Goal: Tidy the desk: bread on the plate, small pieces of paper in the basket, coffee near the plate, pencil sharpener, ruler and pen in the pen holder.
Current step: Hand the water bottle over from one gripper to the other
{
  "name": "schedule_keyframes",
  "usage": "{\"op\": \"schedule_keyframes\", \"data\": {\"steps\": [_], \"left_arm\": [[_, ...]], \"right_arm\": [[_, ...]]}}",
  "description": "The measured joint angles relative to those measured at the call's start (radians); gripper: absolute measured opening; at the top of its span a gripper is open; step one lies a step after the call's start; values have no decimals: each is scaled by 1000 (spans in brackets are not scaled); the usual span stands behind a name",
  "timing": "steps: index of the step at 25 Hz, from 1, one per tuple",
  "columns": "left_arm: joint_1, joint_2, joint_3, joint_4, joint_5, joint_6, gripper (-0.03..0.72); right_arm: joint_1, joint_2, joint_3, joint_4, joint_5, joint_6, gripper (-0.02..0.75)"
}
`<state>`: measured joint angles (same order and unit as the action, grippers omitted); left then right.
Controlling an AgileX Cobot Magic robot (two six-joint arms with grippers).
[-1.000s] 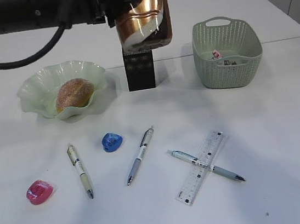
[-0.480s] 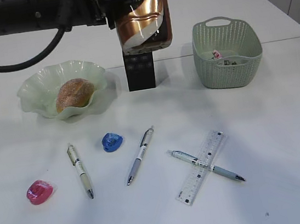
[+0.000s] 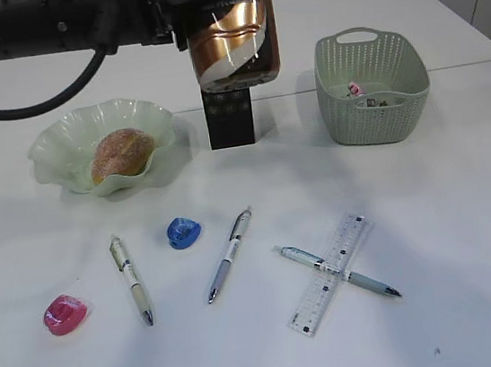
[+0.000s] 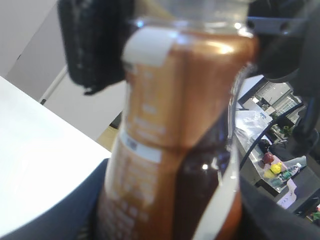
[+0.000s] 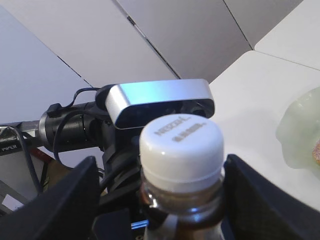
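Coffee bottle [image 3: 234, 40], pinched by left gripper [image 4: 170, 60] fingers and between right gripper's [image 5: 182, 200] fingers, had lifted high over the table, in front of pen holder [image 3: 229, 118], at 3 o'clock from plate [image 3: 59, 145]; placement pending.

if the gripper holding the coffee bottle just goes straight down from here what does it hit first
Probably the table top or the pens on it: the coffee bottle hangs high over the table in front of the black pen holder, though the two overlap in the exterior view.
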<state>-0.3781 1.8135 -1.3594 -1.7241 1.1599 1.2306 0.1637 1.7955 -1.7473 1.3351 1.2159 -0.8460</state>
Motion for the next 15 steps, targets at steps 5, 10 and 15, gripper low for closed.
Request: {"op": "schedule_keyframes", "data": {"steps": [5,10,15], "left_arm": [[5,0,0,2,0,0,388],[5,0,0,4,0,0,386],[5,0,0,6,0,0,385]], "right_arm": [[0,0,0,-2,0,2,587],[-12,0,0,-4,2,2,587],[-58,0,-1,-8,3,2,587]]}}
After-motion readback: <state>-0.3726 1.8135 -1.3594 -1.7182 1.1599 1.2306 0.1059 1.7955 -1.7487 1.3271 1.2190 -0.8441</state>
